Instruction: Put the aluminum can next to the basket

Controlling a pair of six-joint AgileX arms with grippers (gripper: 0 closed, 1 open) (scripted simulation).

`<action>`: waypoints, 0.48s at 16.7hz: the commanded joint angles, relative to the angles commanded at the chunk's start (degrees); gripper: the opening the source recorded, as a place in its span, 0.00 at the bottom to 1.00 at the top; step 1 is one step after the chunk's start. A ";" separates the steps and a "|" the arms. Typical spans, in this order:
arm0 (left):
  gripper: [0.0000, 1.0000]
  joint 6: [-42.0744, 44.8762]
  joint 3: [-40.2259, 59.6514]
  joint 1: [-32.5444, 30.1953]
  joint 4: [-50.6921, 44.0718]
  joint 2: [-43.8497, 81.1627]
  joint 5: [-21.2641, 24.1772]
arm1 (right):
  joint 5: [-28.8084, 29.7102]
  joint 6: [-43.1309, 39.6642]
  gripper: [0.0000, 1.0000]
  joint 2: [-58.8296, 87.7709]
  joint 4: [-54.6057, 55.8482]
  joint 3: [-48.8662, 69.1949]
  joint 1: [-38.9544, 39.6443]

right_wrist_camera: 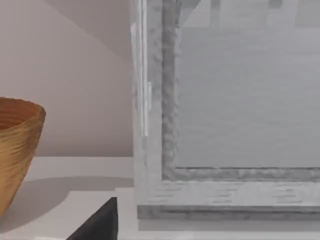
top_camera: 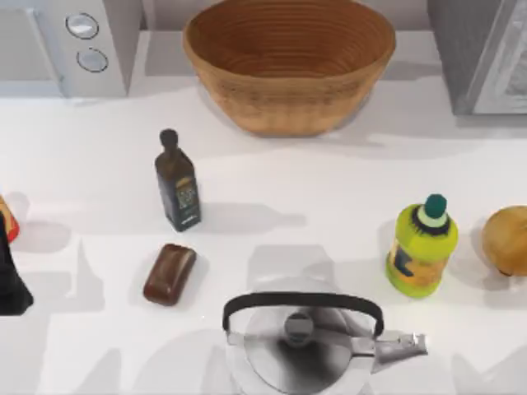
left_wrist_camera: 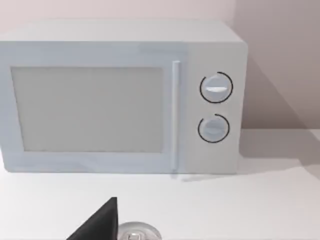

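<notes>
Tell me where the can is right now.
In the top view the can sits at the table's far left edge, mostly cut off, just above the left gripper and left of the dark bottle; the basket is far off at the back.

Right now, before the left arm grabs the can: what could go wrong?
The aluminum can, far left by the left gripper, is mostly cut off in the top view; a misjudged grasp could tip it. The tall dark bottle stands on the way to the basket; a low carry might topple it.
</notes>
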 joint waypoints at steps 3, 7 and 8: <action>1.00 0.37 0.57 0.05 -0.49 0.58 0.00 | 0.00 0.00 1.00 0.00 0.00 0.00 0.00; 1.00 5.34 8.67 0.69 -7.00 9.02 0.01 | 0.00 0.00 1.00 0.00 0.00 0.00 0.00; 1.00 7.29 11.94 0.95 -9.55 12.66 0.01 | 0.00 0.00 1.00 0.00 0.00 0.00 0.00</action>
